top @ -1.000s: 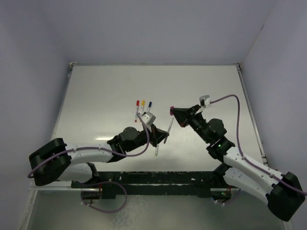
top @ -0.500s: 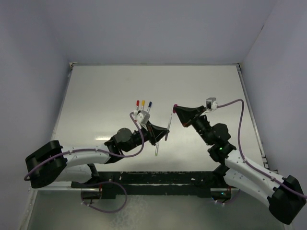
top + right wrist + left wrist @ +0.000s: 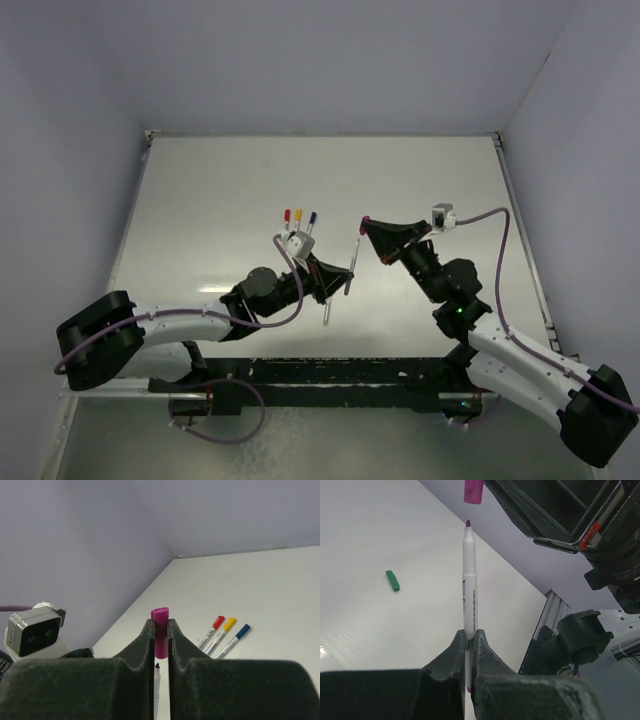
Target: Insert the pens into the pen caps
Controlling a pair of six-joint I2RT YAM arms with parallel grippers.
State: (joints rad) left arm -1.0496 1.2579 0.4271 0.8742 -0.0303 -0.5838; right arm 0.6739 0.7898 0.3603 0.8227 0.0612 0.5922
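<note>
The left pincer (image 3: 470,634) clamps 1 pen (image 3: 469,575) low on its barrel, its tip aimed at the magenta cap (image 3: 160,614) that the right pincer (image 3: 160,626) clamps just apart at 12 o'clock, lined up for capping.

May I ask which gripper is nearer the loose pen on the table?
Left: the left gripper, gripping another pen, hangs near the loose pen; the right gripper, clamping the magenta cap, sits farther back.

Upright pen (image 3: 469,580) clamped in left claw (image 3: 470,636); tip just below magenta cap (image 3: 473,491); green cap (image 3: 393,580) on table (image 3: 365,525).

Soft even light (table (image 3: 350,640) sheen); right claw (image 3: 160,626) blurred close-up.
</note>
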